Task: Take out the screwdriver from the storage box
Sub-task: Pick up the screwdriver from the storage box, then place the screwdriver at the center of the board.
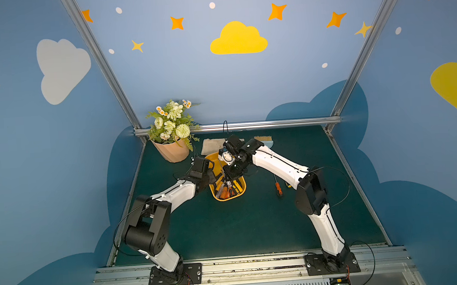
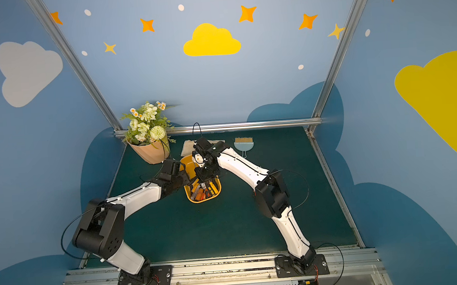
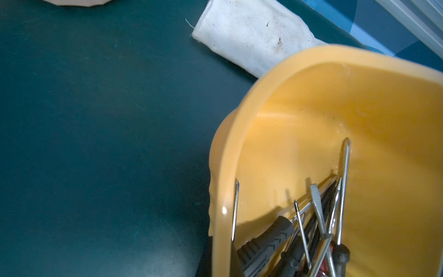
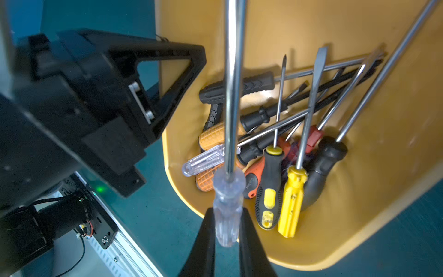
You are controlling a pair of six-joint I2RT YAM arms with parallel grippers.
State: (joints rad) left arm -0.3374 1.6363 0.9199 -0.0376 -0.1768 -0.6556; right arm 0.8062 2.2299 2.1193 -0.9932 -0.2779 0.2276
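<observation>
Basically, blue walls (image 1: 217, 80) with cloud and star decals surround a dark green mat (image 1: 228, 231). The flower pot (image 1: 171, 152) is back-left. The storage box (image 1: 227, 199) sits mid-mat between the arms, by the beige glove (image 1: 211, 145), full of tools. The left gripper (image 1: 212, 177) is closed at the box wall. The right gripper (image 4: 226, 230) is clamped on the clear-handled screwdriver (image 4: 227, 203), over the box. An orange-black screwdriver (image 1: 278, 187) lies loose on the mat.

The table (image 1: 255, 223) is dark green. Along the back edge there's a peach flower pot (image 1: 171, 152), a grubby beige glove (image 1: 209, 146) and a little blue brush (image 2: 244, 146). The yellow-orange storage box (image 1: 228, 198) is about mid-table, looks tipped, can't tell if it's flat. An orange-handled screwdriver (image 1: 278, 187) lies off to its right.
</observation>
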